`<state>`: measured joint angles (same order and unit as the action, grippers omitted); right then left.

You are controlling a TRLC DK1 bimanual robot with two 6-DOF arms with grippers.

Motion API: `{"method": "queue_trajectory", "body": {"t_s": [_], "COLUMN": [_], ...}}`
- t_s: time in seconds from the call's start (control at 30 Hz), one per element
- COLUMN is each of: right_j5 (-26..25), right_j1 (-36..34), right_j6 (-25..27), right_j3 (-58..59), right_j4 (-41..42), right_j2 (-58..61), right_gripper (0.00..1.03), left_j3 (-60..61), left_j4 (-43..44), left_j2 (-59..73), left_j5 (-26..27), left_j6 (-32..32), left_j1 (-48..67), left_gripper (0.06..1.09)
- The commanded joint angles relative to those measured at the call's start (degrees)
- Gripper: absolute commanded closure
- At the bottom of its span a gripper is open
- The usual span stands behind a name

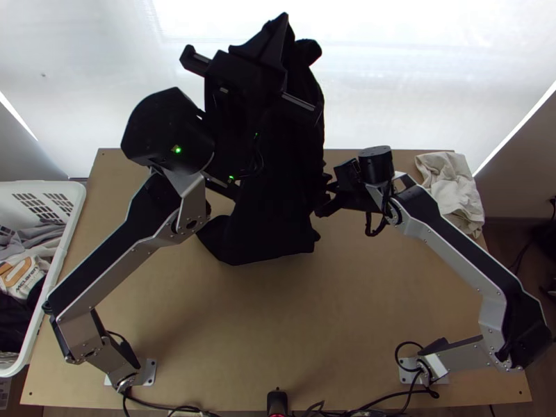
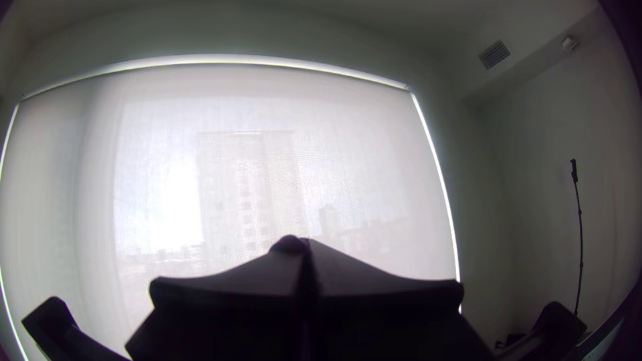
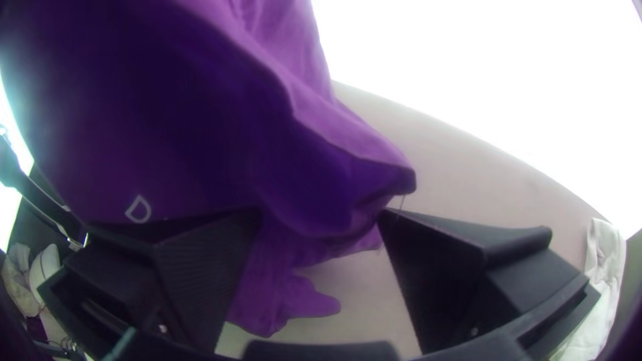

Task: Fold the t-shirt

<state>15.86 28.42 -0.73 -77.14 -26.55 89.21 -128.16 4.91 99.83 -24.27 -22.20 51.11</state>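
Observation:
The dark t-shirt (image 1: pixel 274 215) hangs bunched and lengthwise from my raised left gripper (image 1: pixel 283 22), its lower end at the middle of the table. In the left wrist view, the fingers of my left gripper (image 2: pixel 304 246) are pressed together, a small dark bit of cloth at their tips. My right gripper (image 1: pixel 325 200) is beside the lower right side of the shirt. In the right wrist view the t-shirt (image 3: pixel 200 113) looks purple, and a folded edge of it lies before and partly between the parted fingers of my right gripper (image 3: pixel 321 214).
A crumpled whitish cloth (image 1: pixel 452 187) lies at the table's back right corner. Left of the table (image 1: pixel 278 333) stands a white basket (image 1: pixel 52 260) with clothes in it. Cables run along the near edge. A bright window blind (image 2: pixel 267 167) is behind.

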Motion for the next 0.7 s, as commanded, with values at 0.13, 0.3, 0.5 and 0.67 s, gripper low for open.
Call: {"method": "queue_trajectory", "body": {"t_s": [0.13,0.3,0.5,0.67], "right_j5": [-2.15,-3.11,-4.61,-5.13], "right_j1": [-1.09,-2.23,-6.19,-10.41], "right_j6": [3.28,3.19,2.93,3.54], "right_j3": [-2.05,0.06,0.15,-3.01], "right_j4": [3.08,2.81,0.71,-2.9], "right_j2": [3.43,-0.97,-8.35,-13.62], "right_gripper": [1.0,1.0,1.0,1.0], "left_j3": [-0.07,0.01,0.98,1.42], "left_j4": [0.28,0.01,-0.25,-0.86], "left_j2": [0.45,-0.52,-2.54,-4.47], "left_j5": [-0.07,-0.69,-1.3,-1.66], "left_j6": [-1.27,-1.53,-1.45,-1.45], "left_j1": [0.13,-1.1,-4.44,-7.87], "left_gripper": [1.05,1.05,1.05,1.05]}}
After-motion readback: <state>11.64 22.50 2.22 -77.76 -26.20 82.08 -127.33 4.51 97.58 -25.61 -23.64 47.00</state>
